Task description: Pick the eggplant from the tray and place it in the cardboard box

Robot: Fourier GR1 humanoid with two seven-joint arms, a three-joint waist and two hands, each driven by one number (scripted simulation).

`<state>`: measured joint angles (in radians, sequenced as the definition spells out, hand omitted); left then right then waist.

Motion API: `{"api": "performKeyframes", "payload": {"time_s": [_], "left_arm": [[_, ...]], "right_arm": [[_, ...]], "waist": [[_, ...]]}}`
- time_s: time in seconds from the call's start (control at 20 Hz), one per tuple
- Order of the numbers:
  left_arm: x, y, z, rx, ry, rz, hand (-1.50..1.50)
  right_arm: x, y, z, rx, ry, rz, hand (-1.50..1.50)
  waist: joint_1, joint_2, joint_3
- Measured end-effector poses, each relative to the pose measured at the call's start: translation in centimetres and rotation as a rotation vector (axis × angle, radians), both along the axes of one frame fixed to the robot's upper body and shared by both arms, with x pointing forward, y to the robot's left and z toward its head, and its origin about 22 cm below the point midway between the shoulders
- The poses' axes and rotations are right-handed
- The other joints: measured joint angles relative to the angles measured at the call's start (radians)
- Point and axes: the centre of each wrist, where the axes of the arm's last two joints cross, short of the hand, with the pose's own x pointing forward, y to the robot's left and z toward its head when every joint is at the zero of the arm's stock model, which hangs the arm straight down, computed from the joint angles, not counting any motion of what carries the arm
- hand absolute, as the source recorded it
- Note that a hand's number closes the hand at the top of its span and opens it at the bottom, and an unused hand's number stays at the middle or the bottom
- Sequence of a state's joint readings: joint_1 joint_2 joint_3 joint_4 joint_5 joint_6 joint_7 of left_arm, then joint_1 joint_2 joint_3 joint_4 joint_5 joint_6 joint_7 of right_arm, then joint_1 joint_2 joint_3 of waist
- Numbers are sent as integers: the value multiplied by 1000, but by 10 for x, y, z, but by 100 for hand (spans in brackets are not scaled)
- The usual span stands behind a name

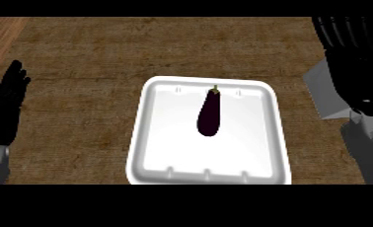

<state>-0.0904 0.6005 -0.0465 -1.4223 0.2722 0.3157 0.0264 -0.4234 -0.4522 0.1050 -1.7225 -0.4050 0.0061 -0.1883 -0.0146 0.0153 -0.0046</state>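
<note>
Desk (pixel 87 48): spreading brown and wood-grained across the whole view.
Tray (pixel 157 137): sitting white and shallow at the centre of the desk, reaching towards the lower edge.
Eggplant (pixel 209 115): lying inside the tray, on its upper middle, stem end pointing away from the robot, touching neither robot hand.
Left robot hand (pixel 11 97): resting at the left edge, well apart from the tray, fingers standing straight and pointing up, holding nothing.
Right robot hand (pixel 350 73): rising along the right edge above its grey forearm, near the tray's upper right corner, fingers stretching straight towards the top, gripping nothing.
Pale grey panel (pixel 324 93): showing just beside the right robot hand, partly hidden; not telling what it is.
</note>
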Motion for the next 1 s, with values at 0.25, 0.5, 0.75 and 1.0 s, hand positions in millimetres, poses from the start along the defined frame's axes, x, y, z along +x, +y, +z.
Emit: {"api": "performKeyframes", "payload": {"time_s": [0.25,0.5,0.75,1.0], "left_arm": [[10,-29,12,55,-62,-201,0],[15,-57,20,81,-111,-406,0],[18,-74,19,84,-127,-527,0],[25,-83,20,79,-130,-579,0]], "right_arm": [[-3,-5,12,-59,49,-231,-150],[-10,-30,2,-330,181,-512,-150],[-35,-16,-12,-540,167,-613,-150],[-49,0,-8,-775,129,-602,-150]], "waist": [[-17,-18,0],[-56,-25,-4],[-26,-22,1],[-3,-19,2]]}}
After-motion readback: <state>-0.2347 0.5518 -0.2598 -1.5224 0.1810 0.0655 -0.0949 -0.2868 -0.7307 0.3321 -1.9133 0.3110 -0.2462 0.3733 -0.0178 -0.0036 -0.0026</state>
